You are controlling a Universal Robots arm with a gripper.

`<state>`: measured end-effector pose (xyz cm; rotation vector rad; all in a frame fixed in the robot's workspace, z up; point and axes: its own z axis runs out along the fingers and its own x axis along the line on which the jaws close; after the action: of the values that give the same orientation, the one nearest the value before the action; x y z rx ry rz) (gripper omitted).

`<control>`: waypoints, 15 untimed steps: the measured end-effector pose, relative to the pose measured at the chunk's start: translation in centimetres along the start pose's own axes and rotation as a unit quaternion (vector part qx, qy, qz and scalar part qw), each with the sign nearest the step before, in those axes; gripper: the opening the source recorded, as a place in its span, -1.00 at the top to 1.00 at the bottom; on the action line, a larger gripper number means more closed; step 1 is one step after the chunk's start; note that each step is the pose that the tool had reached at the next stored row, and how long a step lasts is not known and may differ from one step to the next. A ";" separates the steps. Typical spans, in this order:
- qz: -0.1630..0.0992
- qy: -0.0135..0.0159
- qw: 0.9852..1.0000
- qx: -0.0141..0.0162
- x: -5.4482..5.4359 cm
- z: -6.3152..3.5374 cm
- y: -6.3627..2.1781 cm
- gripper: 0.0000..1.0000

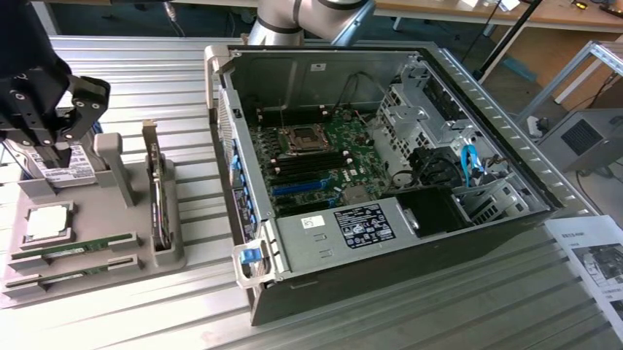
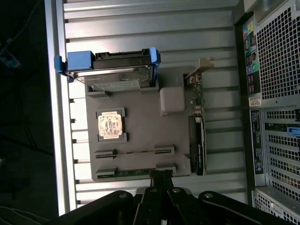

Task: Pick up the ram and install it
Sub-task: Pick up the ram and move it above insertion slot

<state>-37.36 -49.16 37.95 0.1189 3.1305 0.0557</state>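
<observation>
Currently the hand (image 2: 161, 175) hangs closed and empty over one grey tray (image 2: 140, 126) on the counter (image 1: 190, 95). Two ram sticks (image 1: 76, 249) sit in the tray's slots, beside one processor (image 1: 46, 222), one hard drive (image 1: 66, 173) and one expansion card (image 1: 156, 197).

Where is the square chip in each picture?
Exterior view: chip on the tray at the exterior view's left, beside the hard drive.
Wrist view: chip on the tray, between the hard drive and the ram.
Shared landmark: the hard drive.
</observation>
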 end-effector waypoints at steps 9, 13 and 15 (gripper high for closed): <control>0.000 0.000 1.000 0.000 -0.1 0.70 -0.74 0.79; 0.000 0.000 1.000 0.000 -0.1 0.95 -0.99 0.79; 0.000 0.000 1.000 0.000 -0.1 1.05 -1.09 0.79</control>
<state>-37.36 -50.22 36.87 0.1189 3.1305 0.0558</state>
